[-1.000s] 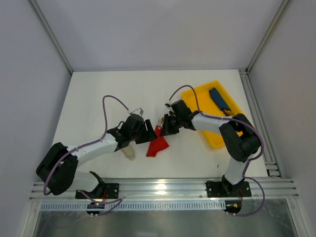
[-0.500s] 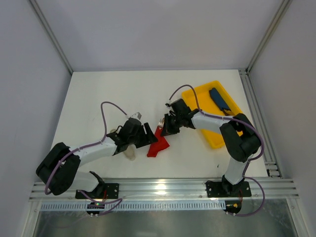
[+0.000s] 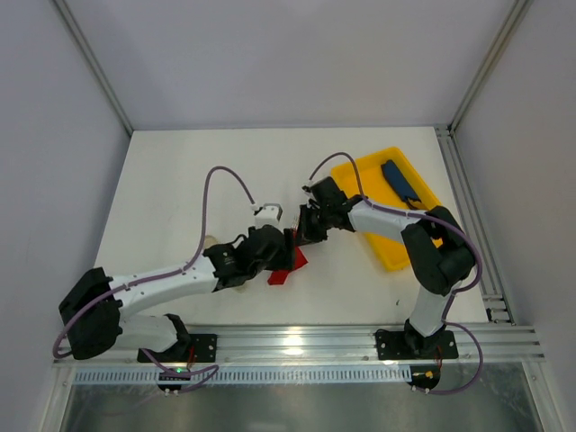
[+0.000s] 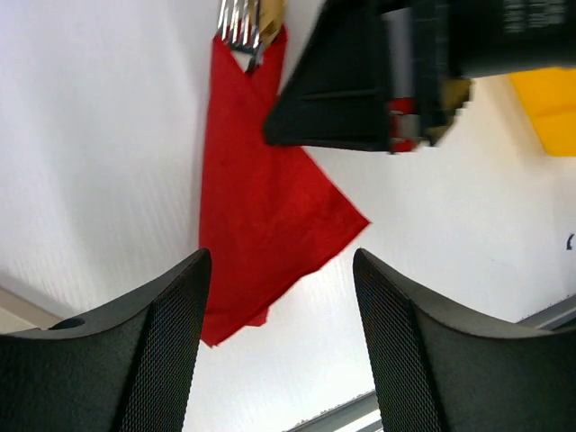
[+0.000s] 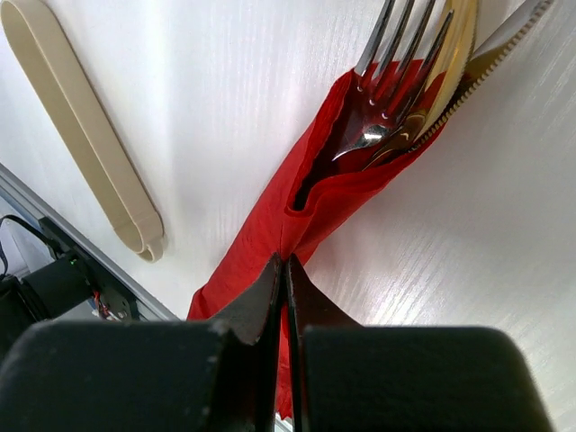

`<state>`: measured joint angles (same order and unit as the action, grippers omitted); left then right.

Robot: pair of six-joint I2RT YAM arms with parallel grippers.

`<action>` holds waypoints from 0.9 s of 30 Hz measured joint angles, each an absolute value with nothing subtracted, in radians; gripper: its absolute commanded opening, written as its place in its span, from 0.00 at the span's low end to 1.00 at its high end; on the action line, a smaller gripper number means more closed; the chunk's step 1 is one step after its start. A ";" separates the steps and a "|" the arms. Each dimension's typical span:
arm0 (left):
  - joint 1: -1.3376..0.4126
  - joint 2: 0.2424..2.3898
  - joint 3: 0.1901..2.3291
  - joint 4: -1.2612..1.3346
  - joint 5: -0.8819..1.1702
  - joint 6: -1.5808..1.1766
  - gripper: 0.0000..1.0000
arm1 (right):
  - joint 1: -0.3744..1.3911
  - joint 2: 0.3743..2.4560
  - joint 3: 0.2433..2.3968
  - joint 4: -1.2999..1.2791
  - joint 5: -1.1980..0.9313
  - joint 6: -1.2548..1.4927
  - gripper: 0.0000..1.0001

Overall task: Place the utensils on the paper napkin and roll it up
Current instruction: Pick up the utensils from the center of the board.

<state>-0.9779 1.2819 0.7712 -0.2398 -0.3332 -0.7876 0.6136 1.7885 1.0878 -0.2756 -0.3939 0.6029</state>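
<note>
The red paper napkin [image 5: 261,229] is folded into a narrow wrap around the utensils. The fork tines [image 5: 396,54] and a gold blade stick out of its far end. My right gripper [image 5: 286,261] is shut on a fold of the napkin just below the utensil heads. In the left wrist view the napkin [image 4: 261,198] lies flat on the white table with the fork tips [image 4: 238,22] at the top. My left gripper [image 4: 281,261] hovers open over its loose lower corner with nothing between the fingers. From above, both grippers meet at the napkin [image 3: 290,263].
A pale beige sleeve [image 5: 81,126] lies left of the napkin, partly under the left arm [image 3: 236,281]. The yellow tray [image 3: 373,175] at the right holds a dark-blue oblong item [image 3: 401,181]. An aluminium rail [image 3: 297,342] runs along the near edge.
The left arm has risen a little, turning its gripper over the napkin beside the right gripper, and its jaws have opened a little wider. The right gripper has kept its grip and place.
</note>
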 measured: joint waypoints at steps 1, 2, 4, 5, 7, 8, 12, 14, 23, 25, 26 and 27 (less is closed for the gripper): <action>-1.007 1.282 0.793 -0.252 -0.373 -0.772 0.66 | 0.614 1.789 1.091 -0.276 -0.394 0.606 0.04; -1.036 1.282 0.808 -0.262 -0.410 -0.756 0.67 | 0.614 1.790 1.093 -0.276 -0.394 0.609 0.04; -1.077 1.284 0.819 -0.276 -0.477 -0.736 0.68 | 0.614 1.791 1.097 -0.278 -0.394 0.613 0.04; -1.099 1.288 0.819 -0.288 -0.512 -0.723 0.69 | 0.614 1.792 1.097 -0.279 -0.393 0.615 0.04; -1.143 1.310 0.821 -0.316 -0.585 -0.704 0.70 | 0.614 1.792 1.097 -0.280 -0.394 0.619 0.04; -1.165 1.328 0.825 -0.331 -0.618 -0.696 0.70 | 0.614 1.792 1.097 -0.280 -0.393 0.620 0.03; -1.228 1.411 0.862 -0.381 -0.704 -0.662 0.70 | 0.613 1.792 1.097 -0.280 -0.394 0.628 0.04; -1.252 1.438 0.868 -0.382 -0.727 -0.640 0.70 | 0.613 1.792 1.097 -0.281 -0.395 0.630 0.04; -1.281 1.431 0.849 -0.343 -0.731 -0.580 0.68 | 0.613 1.792 1.097 -0.281 -0.395 0.631 0.04; -1.281 1.432 0.849 -0.342 -0.729 -0.572 0.68 | 0.613 1.792 1.097 -0.281 -0.395 0.631 0.03; -1.280 1.432 0.849 -0.343 -0.726 -0.572 0.68 | 0.613 1.792 1.097 -0.281 -0.395 0.631 0.04; -1.276 1.435 0.849 -0.344 -0.717 -0.574 0.68 | 0.613 1.792 1.097 -0.281 -0.395 0.631 0.04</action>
<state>-1.2762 1.4349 0.8494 -0.3443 -0.7166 -0.5735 0.6132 1.7916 1.0966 -0.2810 -0.3946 0.6312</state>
